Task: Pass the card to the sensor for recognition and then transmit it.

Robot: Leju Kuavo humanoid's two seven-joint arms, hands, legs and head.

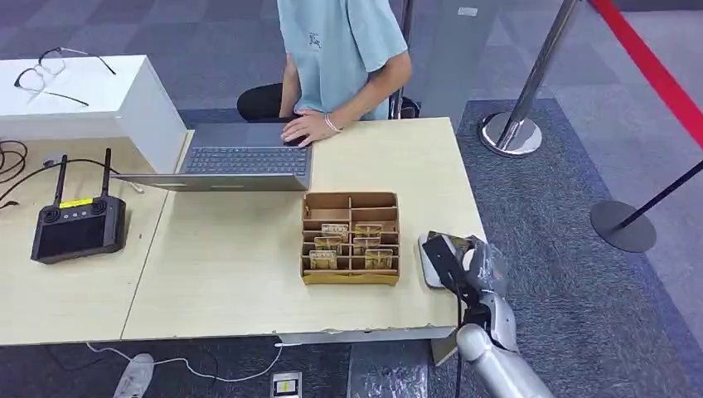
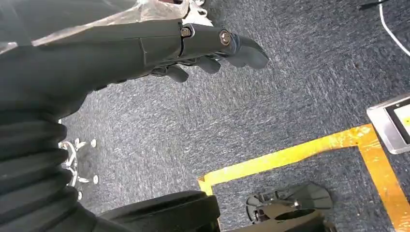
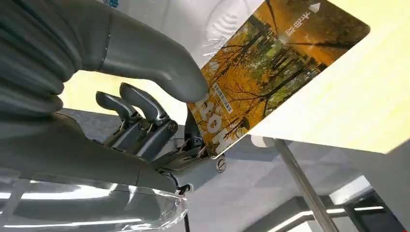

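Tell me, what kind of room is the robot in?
Probably an office or a front desk. There is a laptop on a desk with a person sitting at it, a box of cards, and rope barrier posts on grey carpet.

card (image 3: 270, 67): glossy, printed plastic
table (image 1: 232, 274): pale matt wood grain
box (image 1: 350, 240): matt brown cardboard
floor (image 2: 270, 96): rough carpet

Orange autumn-forest card (image 3: 270, 67), white sensor (image 3: 193, 24)
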